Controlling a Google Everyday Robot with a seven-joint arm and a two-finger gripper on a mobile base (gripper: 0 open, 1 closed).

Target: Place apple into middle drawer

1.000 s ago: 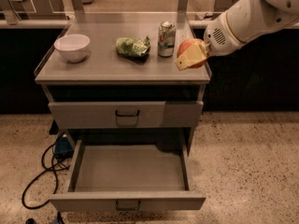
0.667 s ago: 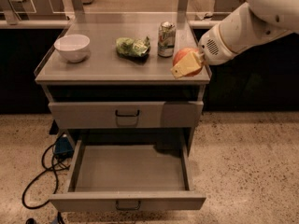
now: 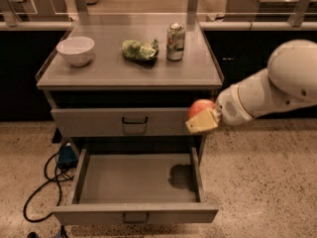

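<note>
In the camera view, the middle drawer [image 3: 124, 180] stands pulled fully out. Its grey floor is bare and open from above, so something can be lowered straight into it. The apple [image 3: 200, 107] is not in it yet. It hangs in the air above the drawer's right rear corner, at about the height of the shut drawer front [image 3: 99, 122] one level up, and touches nothing but the pincer. A dark shadow on the drawer floor, toward its right rear, suggests the fruit is over or just inside the right wall rather than over the middle.

The gripper [image 3: 203, 122] reaches in from the right of the drawer on the white arm [image 3: 262, 93]. It is clamped on the apple, with a pale yellowish finger pad pressed against the fruit's lower front and the red top showing above it. The jaws are only as wide as the apple between them, and nothing else is in their hold. Carrying it from the side like this keeps the arm clear of the cabinet top [image 3: 99, 71] above the drawer.

On that top, well above and behind the drawer, the white bowl [image 3: 75, 49], the green packet [image 3: 140, 50] and the can [image 3: 175, 41] sit apart in a row, clear of the carrying path. My guess is the next move takes the apple left and down before it is let go.
</note>
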